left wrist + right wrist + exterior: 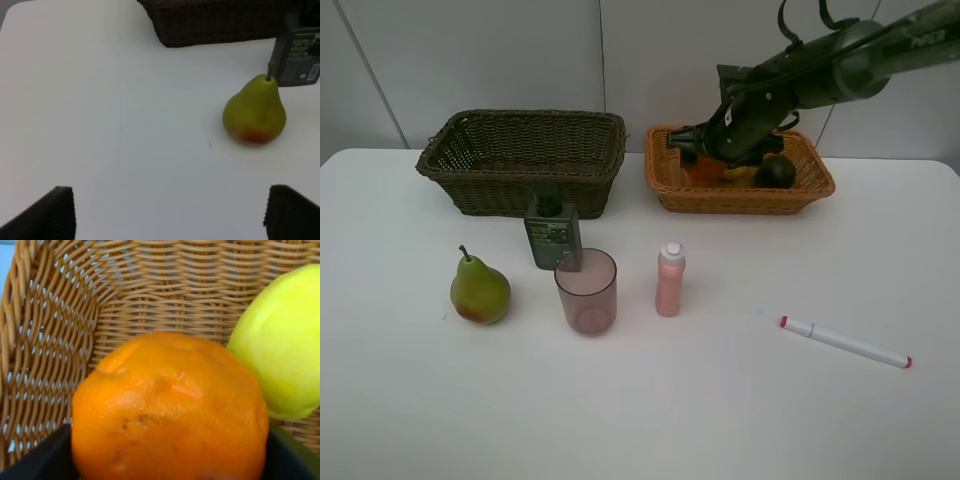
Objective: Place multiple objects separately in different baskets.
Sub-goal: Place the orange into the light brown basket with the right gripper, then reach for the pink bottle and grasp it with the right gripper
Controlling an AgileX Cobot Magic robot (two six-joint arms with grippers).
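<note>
My right gripper reaches into the light orange-tan basket and is shut on the orange, whose sides meet both dark fingers. A lemon lies beside the orange, and a dark green round fruit sits in the same basket. On the table stand the pear, dark green pump bottle, pink cup and small pink bottle. The white marker lies to the right. My left gripper is open above bare table, short of the pear.
The dark brown-green basket stands at the back left, directly behind the pump bottle. The table's back edge meets a white wall. The left arm is outside the exterior high view.
</note>
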